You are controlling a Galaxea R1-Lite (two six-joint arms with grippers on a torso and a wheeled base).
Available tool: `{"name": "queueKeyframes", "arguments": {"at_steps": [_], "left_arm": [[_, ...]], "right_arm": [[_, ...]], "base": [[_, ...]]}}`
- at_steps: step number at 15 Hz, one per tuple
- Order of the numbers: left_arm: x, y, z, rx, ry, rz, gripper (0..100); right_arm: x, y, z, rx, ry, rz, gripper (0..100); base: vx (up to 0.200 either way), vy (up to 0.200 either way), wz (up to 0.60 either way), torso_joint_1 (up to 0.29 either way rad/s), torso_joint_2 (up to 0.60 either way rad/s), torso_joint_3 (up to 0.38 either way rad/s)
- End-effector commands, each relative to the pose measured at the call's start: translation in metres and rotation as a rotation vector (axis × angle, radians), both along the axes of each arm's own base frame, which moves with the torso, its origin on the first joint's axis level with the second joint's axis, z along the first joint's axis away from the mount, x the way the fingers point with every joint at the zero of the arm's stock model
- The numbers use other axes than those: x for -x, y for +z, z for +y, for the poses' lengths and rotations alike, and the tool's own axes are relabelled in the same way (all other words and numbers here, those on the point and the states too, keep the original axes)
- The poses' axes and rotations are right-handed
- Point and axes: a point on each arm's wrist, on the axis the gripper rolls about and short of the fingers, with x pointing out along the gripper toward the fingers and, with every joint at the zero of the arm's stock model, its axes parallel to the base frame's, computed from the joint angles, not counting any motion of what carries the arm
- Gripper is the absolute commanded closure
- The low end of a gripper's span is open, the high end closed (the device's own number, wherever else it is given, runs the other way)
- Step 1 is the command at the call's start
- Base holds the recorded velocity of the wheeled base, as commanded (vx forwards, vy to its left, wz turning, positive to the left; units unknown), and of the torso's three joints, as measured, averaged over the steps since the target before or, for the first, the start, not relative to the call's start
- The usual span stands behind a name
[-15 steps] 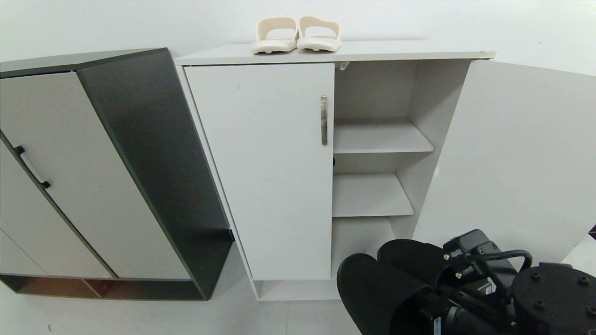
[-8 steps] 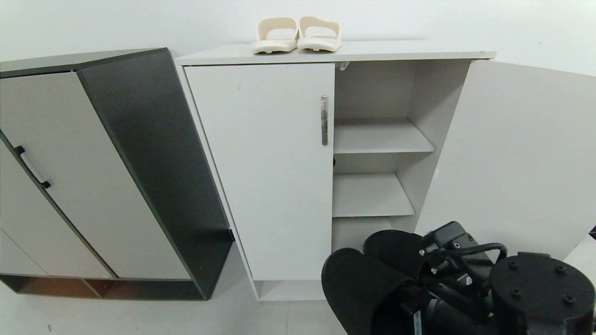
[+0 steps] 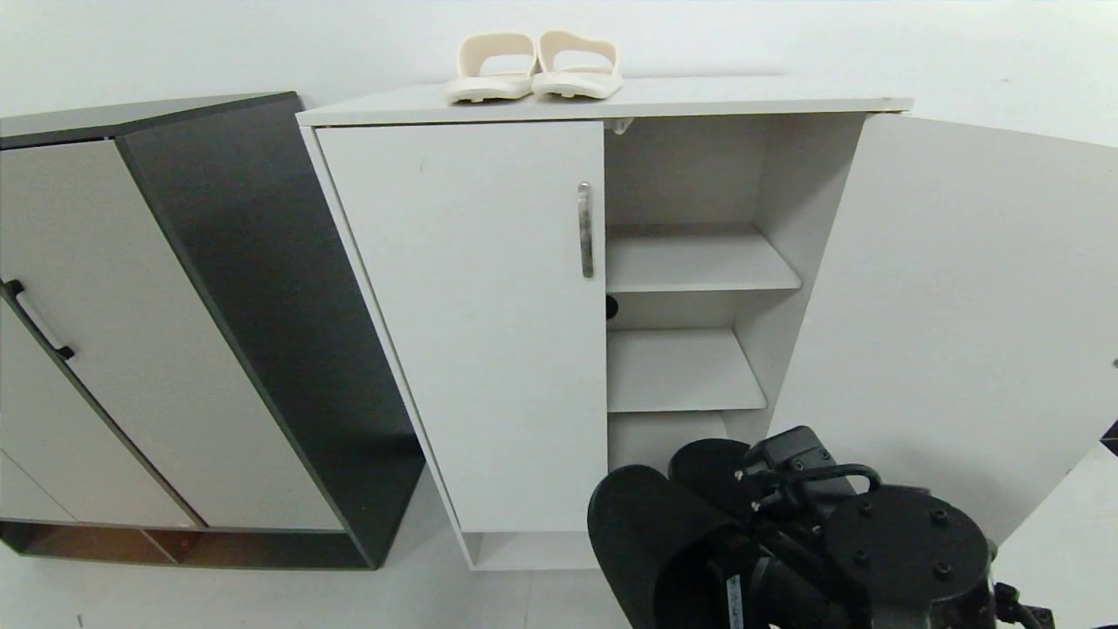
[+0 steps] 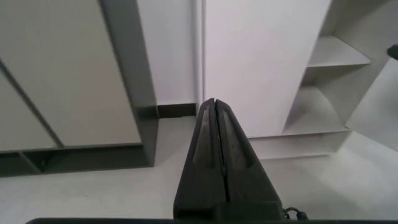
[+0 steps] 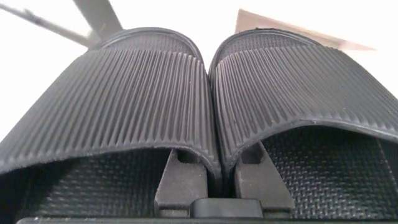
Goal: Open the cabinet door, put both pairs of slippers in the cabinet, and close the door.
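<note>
A white two-door wooden cabinet [image 3: 742,92] is standing against the pale wall. Its wide right door [image 3: 961,306] is hanging fully open, while the flat left door [image 3: 472,332], with a slim vertical metal handle [image 3: 584,230], is sitting closed. The open half is showing an upper white shelf [image 3: 694,259] and a middle white shelf [image 3: 677,371], both bare.

Just beside the white cabinet, on its left, a dark grey cabinet with pale doors [image 3: 262,306] is standing on the light floor [image 3: 262,598].

A pair of black ribbed rubber slippers [image 3: 664,533] is hanging low in front of the open half, in line with the bottom compartment and outside it. The right gripper [image 5: 214,171] is carrying them: its fingers [image 5: 180,180] are clenching around the two inner edges, which are pressing together side by side.

A pair of cream open-toe slippers [image 3: 534,65] is resting on the white cabinet's top, above the closed door, the two touching each other.

The left gripper [image 4: 214,109] is hovering above the floor in front of both cabinets, its fingers pressing flat together on nothing.
</note>
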Motion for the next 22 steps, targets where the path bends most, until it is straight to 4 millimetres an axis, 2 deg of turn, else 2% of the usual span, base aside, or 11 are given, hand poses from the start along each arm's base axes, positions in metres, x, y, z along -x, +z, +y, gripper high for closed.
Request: {"name": "queueKeyframes", "arguments": {"at_steps": [1, 3, 5, 7, 13, 22], "left_arm": [[0.000, 0.000, 0.000, -0.001, -0.001, 0.004, 100], [0.000, 0.000, 0.000, 0.001, -0.001, 0.004, 100], [0.000, 0.000, 0.000, 0.001, -0.001, 0.004, 100], [0.000, 0.000, 0.000, -0.001, -0.001, 0.004, 100], [0.000, 0.000, 0.000, 0.001, -0.001, 0.004, 100], [0.000, 0.000, 0.000, 0.001, -0.001, 0.004, 100]], "right_arm": [[-0.008, -0.022, 0.013, 0.026, -0.063, 0.004, 100], [-0.014, -0.035, 0.020, 0.059, -0.147, -0.006, 100], [-0.023, -0.047, 0.034, 0.058, -0.199, 0.001, 100], [-0.041, -0.059, 0.047, 0.052, -0.244, 0.007, 100], [-0.065, -0.081, 0.057, 0.079, -0.286, 0.025, 100], [-0.094, -0.071, 0.061, 0.040, -0.335, 0.012, 100]], "base": [[0.000, -0.200, 0.00, 0.002, 0.00, 0.002], [0.000, -0.200, 0.00, -0.002, 0.00, 0.005], [0.000, 0.000, 0.00, 0.000, 0.00, 0.000], [0.000, 0.000, 0.00, 0.000, 0.00, 0.000], [0.000, 0.000, 0.00, 0.000, 0.00, 0.000], [0.000, 0.000, 0.00, 0.002, 0.00, -0.134]]}}
